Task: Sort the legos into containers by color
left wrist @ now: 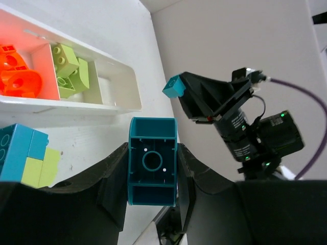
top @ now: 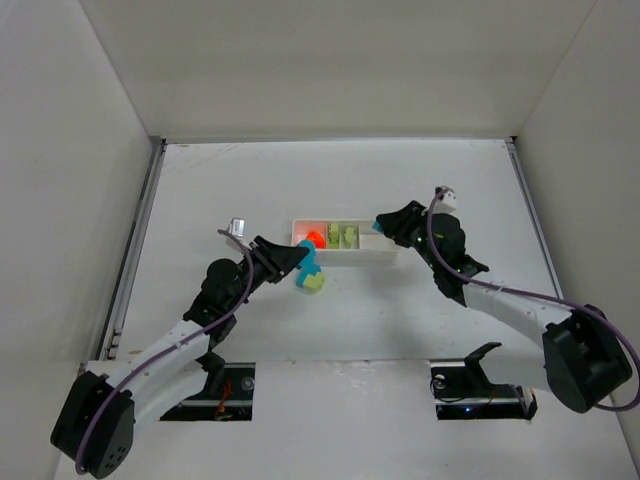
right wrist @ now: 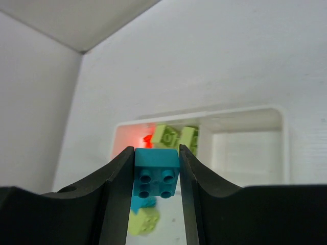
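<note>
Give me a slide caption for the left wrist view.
Left gripper clamps a teal lego near the white tray; opposite, the right gripper holds a second teal lego.

tray (top: 345, 260) white; orange-red legos (left wrist: 18, 71); yellow-green legos (left wrist: 69, 71); teal lego (left wrist: 152, 161); table (top: 250, 190) white

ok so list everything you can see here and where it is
tray: one, white, three compartments, mid-table; right compartment empty
orange-red legos: at least two, left compartment
yellow-green legos: at least two, middle compartment
loose legos: one teal-blue, one yellow-green, touching, on the table by the tray's left end
left-held lego: one, teal, off the table
right-held lego: one, teal, before the tray
table: one, white
left gripper: black, shut on left-held lego
right gripper: black, shut on right-held lego
</note>
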